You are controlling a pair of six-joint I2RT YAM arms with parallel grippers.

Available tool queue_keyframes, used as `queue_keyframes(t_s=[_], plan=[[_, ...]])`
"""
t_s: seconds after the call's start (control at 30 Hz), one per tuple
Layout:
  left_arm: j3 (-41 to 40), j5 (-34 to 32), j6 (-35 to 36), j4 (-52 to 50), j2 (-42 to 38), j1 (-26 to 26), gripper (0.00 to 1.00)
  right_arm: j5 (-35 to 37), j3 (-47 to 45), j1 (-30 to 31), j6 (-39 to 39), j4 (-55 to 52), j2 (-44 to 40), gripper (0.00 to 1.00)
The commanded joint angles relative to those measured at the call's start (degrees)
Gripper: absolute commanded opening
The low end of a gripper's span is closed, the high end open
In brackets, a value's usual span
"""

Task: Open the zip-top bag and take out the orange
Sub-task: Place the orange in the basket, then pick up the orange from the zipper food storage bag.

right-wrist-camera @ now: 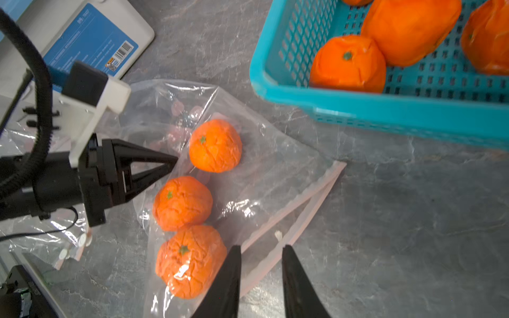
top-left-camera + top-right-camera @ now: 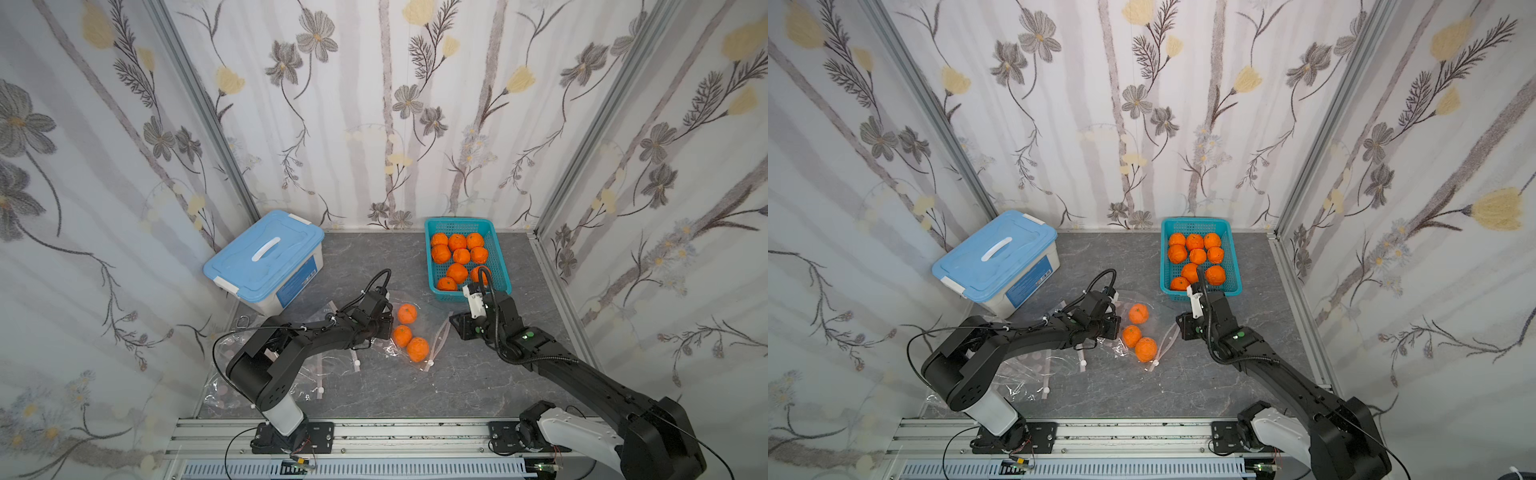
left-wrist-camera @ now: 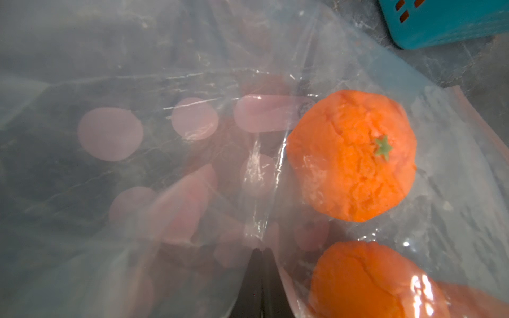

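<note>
The clear zip-top bag lies flat in the middle of the table in both top views, with three oranges inside. The oranges lie in a loose row. My left gripper is shut on the bag's film at its closed end, beside the oranges. The bag's pink zip strip with its white slider faces the right arm. My right gripper hovers over that strip, jaws apart on either side of it, with gaps showing.
A teal basket with several oranges stands at the back right, close behind the right wrist. A blue-lidded box sits at the back left. Empty clear bags lie under the left arm. Walls close in both sides.
</note>
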Motion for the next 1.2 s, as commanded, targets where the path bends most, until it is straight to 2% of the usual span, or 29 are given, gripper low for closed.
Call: queue_keyframes(t_s=[0.0, 0.2, 0.53, 0.67, 0.8, 1.17], plan=[[0.4, -0.5, 0.7, 0.0, 0.0, 0.0, 0.0, -1.8, -5.0, 1.6, 4.4, 9.0, -1.9, 0.25], [0.0, -0.1, 0.5, 0.5, 0.0, 0.0, 0.0, -1.6, -7.4, 4.4, 7.1, 14.7, 3.3, 0.21], [0.1, 0.4, 0.4, 0.2, -0.3, 0.0, 0.0, -1.7, -3.5, 6.3, 8.3, 18.7, 13.3, 0.18], [-0.7, 0.3, 0.3, 0.5, -2.4, 0.0, 0.0, -1.7, -4.5, 6.4, 8.1, 19.6, 12.4, 0.18], [-0.9, 0.3, 0.1, 0.4, -3.2, -0.1, 0.0, -1.3, -3.1, 6.4, 7.4, 15.7, 10.9, 0.18], [-0.7, 0.9, -0.4, 0.6, -2.1, -0.3, 0.0, -0.2, -6.0, 6.4, 6.5, 17.2, 10.8, 0.17]])
